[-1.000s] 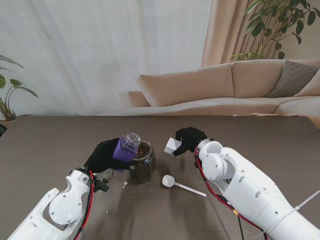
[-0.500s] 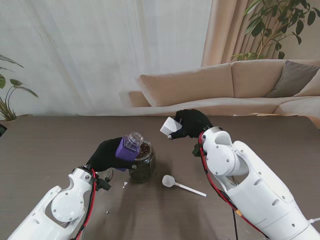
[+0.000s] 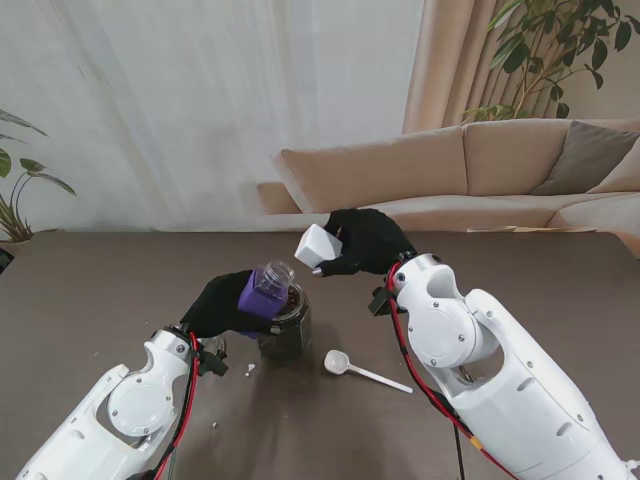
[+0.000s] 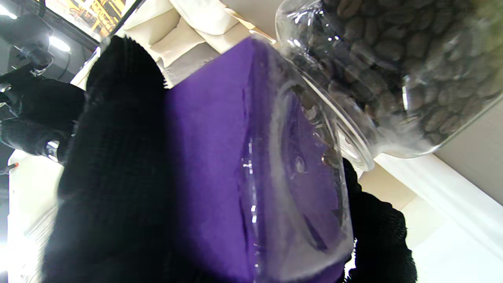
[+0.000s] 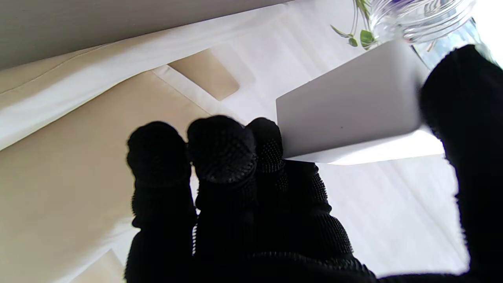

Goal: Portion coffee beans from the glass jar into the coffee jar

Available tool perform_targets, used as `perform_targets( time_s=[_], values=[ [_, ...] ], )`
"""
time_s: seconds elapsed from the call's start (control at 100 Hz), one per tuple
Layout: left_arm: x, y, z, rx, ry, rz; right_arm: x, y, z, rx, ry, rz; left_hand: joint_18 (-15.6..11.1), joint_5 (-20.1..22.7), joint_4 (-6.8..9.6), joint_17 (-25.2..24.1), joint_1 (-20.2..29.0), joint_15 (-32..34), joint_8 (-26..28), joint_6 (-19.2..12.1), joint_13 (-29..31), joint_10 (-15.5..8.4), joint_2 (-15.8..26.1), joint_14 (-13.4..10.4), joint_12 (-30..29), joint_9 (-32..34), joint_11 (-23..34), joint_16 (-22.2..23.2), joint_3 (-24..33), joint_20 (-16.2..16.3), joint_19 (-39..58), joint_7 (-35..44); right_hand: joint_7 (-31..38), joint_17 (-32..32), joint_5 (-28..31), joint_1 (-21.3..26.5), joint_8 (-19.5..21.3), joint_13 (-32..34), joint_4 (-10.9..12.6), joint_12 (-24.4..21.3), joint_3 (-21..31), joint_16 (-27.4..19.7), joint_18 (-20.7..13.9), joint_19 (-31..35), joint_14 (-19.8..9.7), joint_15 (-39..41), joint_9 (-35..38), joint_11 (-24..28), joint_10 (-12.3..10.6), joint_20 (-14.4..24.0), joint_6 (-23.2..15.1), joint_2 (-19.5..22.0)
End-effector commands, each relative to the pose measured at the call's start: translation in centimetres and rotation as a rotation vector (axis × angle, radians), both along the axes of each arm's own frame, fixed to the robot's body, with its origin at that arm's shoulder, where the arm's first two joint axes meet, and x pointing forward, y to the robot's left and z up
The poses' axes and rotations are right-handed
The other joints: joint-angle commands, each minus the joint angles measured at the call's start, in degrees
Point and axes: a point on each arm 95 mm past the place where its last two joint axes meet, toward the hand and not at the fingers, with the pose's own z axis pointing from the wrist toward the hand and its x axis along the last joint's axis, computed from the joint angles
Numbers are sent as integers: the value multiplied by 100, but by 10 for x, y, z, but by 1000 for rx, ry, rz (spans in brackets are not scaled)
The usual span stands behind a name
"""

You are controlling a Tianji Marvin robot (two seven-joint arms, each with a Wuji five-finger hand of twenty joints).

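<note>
A small coffee jar with a purple label and an open mouth is in my left hand, which is shut on it. It tilts beside and partly over the glass jar of coffee beans standing on the table. The left wrist view shows the purple jar close up, touching the bean-filled glass jar. My right hand is shut on a white block-shaped lid, raised in the air just right of the small jar's mouth. In the right wrist view the white lid sits between thumb and fingers.
A white spoon lies on the table right of the glass jar. A few small white crumbs lie nearer to me. A beige sofa and curtains stand beyond the table's far edge.
My right hand has risen and swung left with the white lid, from lower above the table to beside the small jar's mouth. The left hand with the purple jar shifted slightly.
</note>
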Motion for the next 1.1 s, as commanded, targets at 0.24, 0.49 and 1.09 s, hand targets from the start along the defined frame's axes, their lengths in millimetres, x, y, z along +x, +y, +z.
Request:
perform_targets(
  time_s=[0.24, 0.49, 1.09],
  values=[
    [4, -11, 6, -9, -3, -45, -19, 22, -8, 21, 25, 64, -365, 461, 208, -264, 2164, 867, 379, -724, 327, -184, 3267, 288, 251, 435, 621, 174, 2221, 95, -62, 841, 1613, -586, 1233, 1113, 725, 192, 511, 120, 893, 94, 104, 234, 25, 21, 96, -127, -247, 4, -1248, 692],
    [4, -15, 8, 2, -10, -66, -17, 30, -14, 8, 18, 52, -378, 457, 203, -250, 2164, 869, 379, -733, 333, -195, 3271, 275, 254, 439, 627, 173, 2211, 95, -56, 844, 1602, -577, 1227, 1104, 737, 193, 510, 134, 888, 100, 102, 238, 16, 31, 91, -132, -250, 7, -1263, 703],
    [6, -19, 11, 3, -5, -85, -14, 33, -22, -10, 47, 64, -370, 460, 207, -255, 2164, 868, 377, -727, 334, -192, 3269, 280, 254, 436, 624, 171, 2213, 90, -59, 844, 1596, -577, 1210, 1103, 760, 192, 511, 150, 882, 103, 115, 242, 24, 48, 80, -137, -243, 9, -1262, 724]
  ],
)
